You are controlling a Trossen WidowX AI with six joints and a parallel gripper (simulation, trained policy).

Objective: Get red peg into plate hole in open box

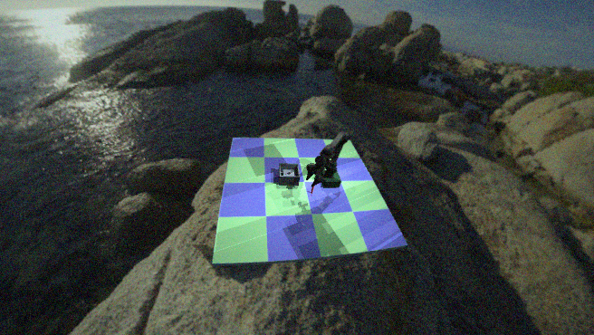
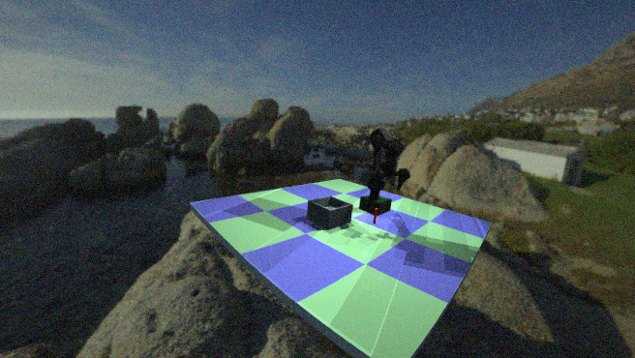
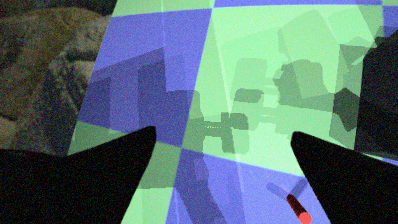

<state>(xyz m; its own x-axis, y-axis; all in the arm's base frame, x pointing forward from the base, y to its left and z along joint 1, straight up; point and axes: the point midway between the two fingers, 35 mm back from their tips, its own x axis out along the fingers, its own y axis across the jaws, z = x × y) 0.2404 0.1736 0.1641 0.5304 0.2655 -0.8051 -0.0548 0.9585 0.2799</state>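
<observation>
The red peg (image 1: 311, 190) (image 2: 376, 216) (image 3: 296, 206) stands upright on the table, in front of the arm's base. In the wrist view it shows at the bottom right, close to the right finger's edge in the picture. My gripper (image 3: 223, 135) is open with nothing between its fingers. It hangs above the table, pointing down; its height over the peg is hard to tell. The open box (image 1: 289, 182) (image 2: 320, 216) stands apart from the peg, to its left in the top and exterior views. A pale plate (image 1: 285, 172) shows at its bottom; its hole is too small to make out clearly.
The chequered green and blue table (image 1: 240, 235) (image 2: 286, 261) carries shadows of the arm. The arm's base (image 1: 331, 182) (image 2: 372, 205) stands behind the peg. A dark shape (image 3: 382, 100) at the wrist view's right edge looks like the box. Rocks and sea surround the table.
</observation>
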